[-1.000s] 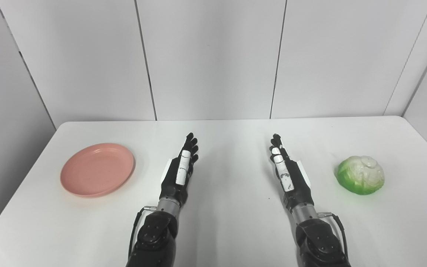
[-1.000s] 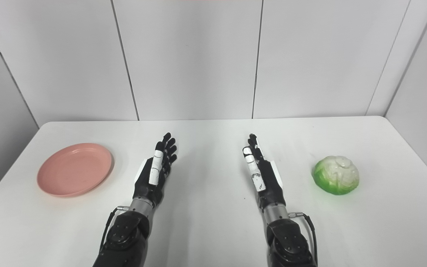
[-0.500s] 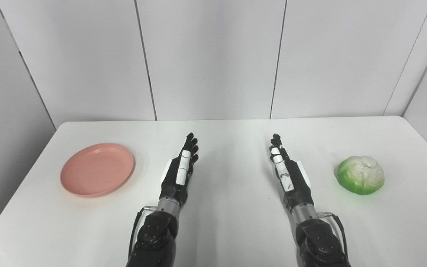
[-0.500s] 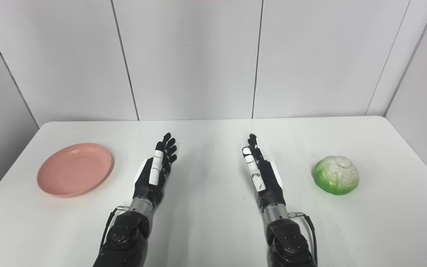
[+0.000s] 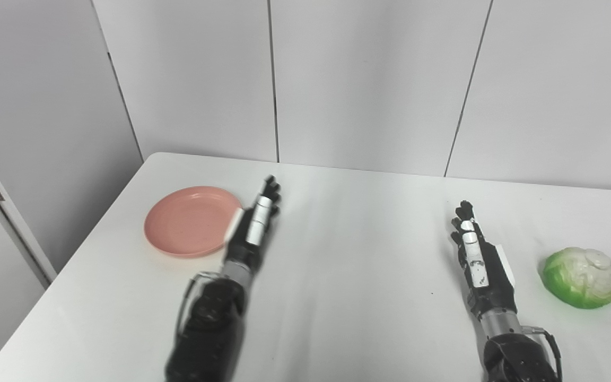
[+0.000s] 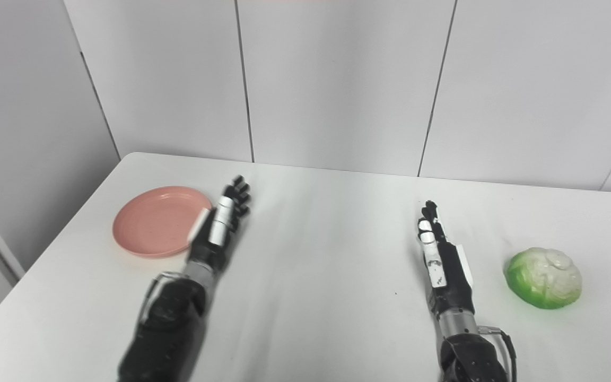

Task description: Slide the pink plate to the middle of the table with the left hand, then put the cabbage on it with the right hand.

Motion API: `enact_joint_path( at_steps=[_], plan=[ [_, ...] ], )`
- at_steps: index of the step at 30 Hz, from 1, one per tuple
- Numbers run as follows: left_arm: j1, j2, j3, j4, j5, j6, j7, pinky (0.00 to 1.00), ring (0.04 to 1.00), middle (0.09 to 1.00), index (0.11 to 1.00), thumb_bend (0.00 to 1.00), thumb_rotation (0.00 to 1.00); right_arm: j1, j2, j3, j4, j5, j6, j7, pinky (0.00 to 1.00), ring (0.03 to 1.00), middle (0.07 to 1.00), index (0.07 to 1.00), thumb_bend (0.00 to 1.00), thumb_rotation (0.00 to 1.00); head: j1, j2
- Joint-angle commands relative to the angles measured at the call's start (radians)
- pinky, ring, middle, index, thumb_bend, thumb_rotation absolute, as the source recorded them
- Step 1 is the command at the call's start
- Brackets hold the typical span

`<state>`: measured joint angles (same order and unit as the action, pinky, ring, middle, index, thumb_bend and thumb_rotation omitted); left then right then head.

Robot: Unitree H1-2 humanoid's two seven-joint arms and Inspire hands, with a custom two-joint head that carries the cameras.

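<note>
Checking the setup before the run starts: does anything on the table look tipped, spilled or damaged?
Nothing stands out. The pink plate lies flat and empty, the cabbage sits whole on the table.

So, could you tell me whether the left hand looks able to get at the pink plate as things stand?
Probably yes. The left hand is open right beside the pink plate, at its inner rim, and nothing lies between them on the table.

The round pink plastic plate sat far left on the white tabletop; the green-and-white cabbage head lay far right, well apart.
</note>
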<state>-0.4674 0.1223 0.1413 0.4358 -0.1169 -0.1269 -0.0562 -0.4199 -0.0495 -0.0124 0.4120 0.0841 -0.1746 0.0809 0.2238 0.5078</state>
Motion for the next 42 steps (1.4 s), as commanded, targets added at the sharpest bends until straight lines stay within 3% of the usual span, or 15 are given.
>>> enact_joint_path(
  at_steps=[1, 4, 6, 9, 12, 18, 24, 30, 42],
  plan=[
    [-0.065, 0.024, 0.036, -0.045, -0.026, -0.003, 0.026, 1.00, 1.000, 0.988, 0.975, 0.83, 1.00, -0.023, -0.002, -0.007, 0.002, 0.013, -0.067, 0.013, 1.00, 1.000, 1.000, 1.000, 0.66, 0.97, 0.007, -0.002],
    [-0.088, 0.079, 0.086, -0.030, -0.041, -0.002, 0.049, 0.95, 0.894, 0.876, 0.867, 0.87, 1.00, -0.022, -0.007, -0.007, 0.001, 0.008, -0.064, 0.016, 1.00, 1.000, 1.000, 1.000, 0.66, 0.98, 0.018, -0.010],
    [-0.098, 0.116, 0.102, -0.006, -0.038, -0.022, 0.048, 0.93, 0.870, 0.855, 0.848, 0.88, 1.00, -0.021, -0.008, -0.008, 0.002, 0.008, -0.065, 0.019, 1.00, 1.000, 1.000, 1.000, 0.66, 0.98, 0.022, -0.015],
    [-0.105, 0.169, 0.126, 0.019, -0.027, -0.038, 0.064, 0.79, 0.789, 0.784, 0.773, 0.87, 1.00, -0.022, -0.009, -0.010, 0.005, 0.014, -0.068, 0.028, 1.00, 1.000, 1.000, 1.000, 0.63, 0.99, 0.025, -0.018],
    [-0.108, 0.205, 0.154, 0.033, -0.020, -0.042, 0.100, 0.73, 0.748, 0.746, 0.735, 0.84, 1.00, -0.024, -0.007, -0.015, 0.010, 0.020, -0.062, 0.030, 1.00, 1.000, 1.000, 1.000, 0.66, 0.98, 0.029, -0.023],
    [-0.116, 0.263, 0.191, 0.103, -0.020, -0.089, 0.133, 0.72, 0.737, 0.734, 0.716, 0.80, 1.00, -0.026, -0.005, -0.018, 0.022, 0.029, -0.074, 0.036, 1.00, 1.000, 1.000, 1.000, 0.67, 0.98, 0.049, -0.041],
    [-0.138, 0.311, 0.203, 0.276, -0.019, -0.158, 0.153, 0.70, 0.723, 0.716, 0.699, 0.80, 1.00, -0.036, -0.009, -0.022, 0.059, 0.040, -0.094, 0.051, 1.00, 1.000, 1.000, 1.000, 0.68, 0.98, 0.066, -0.057],
    [-0.148, 0.322, 0.190, 0.374, 0.003, -0.204, 0.187, 0.70, 0.716, 0.710, 0.692, 0.83, 1.00, -0.038, -0.017, -0.025, 0.081, 0.032, -0.130, 0.054, 1.00, 1.000, 1.000, 1.000, 0.69, 1.00, 0.079, -0.062],
    [-0.181, 0.293, 0.146, 0.587, -0.020, -0.286, 0.131, 0.79, 0.783, 0.770, 0.749, 0.77, 1.00, -0.019, -0.013, -0.026, 0.037, 0.026, -0.105, 0.044, 1.00, 0.999, 1.000, 1.000, 0.66, 0.98, 0.065, -0.053]
  ],
)
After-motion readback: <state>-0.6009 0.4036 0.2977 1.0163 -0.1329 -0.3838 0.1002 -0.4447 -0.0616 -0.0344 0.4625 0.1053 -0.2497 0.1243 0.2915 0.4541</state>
